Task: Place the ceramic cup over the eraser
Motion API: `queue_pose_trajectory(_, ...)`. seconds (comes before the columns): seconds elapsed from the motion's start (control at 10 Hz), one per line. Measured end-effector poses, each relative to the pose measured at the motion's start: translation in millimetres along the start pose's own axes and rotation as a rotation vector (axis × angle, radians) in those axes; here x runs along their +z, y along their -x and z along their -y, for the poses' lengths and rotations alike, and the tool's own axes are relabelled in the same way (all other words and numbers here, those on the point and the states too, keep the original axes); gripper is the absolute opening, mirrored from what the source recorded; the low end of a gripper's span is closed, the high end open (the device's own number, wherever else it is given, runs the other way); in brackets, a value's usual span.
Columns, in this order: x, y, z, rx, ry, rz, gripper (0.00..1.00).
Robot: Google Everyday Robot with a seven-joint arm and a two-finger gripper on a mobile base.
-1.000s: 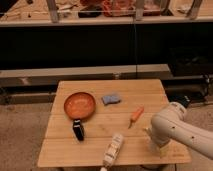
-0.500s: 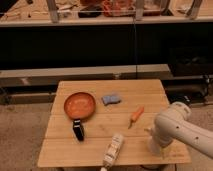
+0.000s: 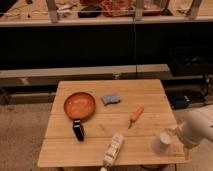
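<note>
Desk (image 3: 100, 135) planks carry everything, with the gripper (image 3: 173, 136) at the near right corner, fingers wide. Far from the fingers, to their left in view and farther back, lies the pan (image 3: 79, 105). The bottle (image 3: 113, 149) lies on its side left of them, by the front edge. Just beside the fingers, on that same side, is the cup (image 3: 162, 142); whether they touch it I cannot tell. Well apart from them, beside the pan, the eraser (image 3: 111, 99) lies uncovered. Judging by this, grasp, carry and covering all remain.
</note>
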Motion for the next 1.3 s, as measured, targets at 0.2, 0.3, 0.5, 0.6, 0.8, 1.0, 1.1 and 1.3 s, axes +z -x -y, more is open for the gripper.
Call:
queue_pose_trajectory(0.2,-0.5,-17.1,-7.3,-0.009,0.003,0.013,0.8)
queue_pose_trajectory(0.3,-0.8,-18.6,-7.7,-0.016,0.001,0.018,0.8)
queue_pose_trajectory(0.5,-0.3,-11.2,-3.8,-0.036,-0.003,0.034,0.8)
queue_pose_trajectory(0.6,-0.2,-8.1,0.9,-0.041,-0.012,0.041,0.8)
queue_pose_trajectory(0.8,2.3,-4.4,7.7,-0.047,-0.028,0.063,0.8)
queue_pose_trajectory(1.0,5.1,0.9,10.9,-0.054,-0.032,0.073,0.8)
queue_pose_trajectory(1.1,6.9,4.8,13.8,-0.061,-0.033,0.08,0.8)
queue_pose_trajectory(1.3,9.5,11.6,17.8,-0.069,-0.031,0.105,0.8)
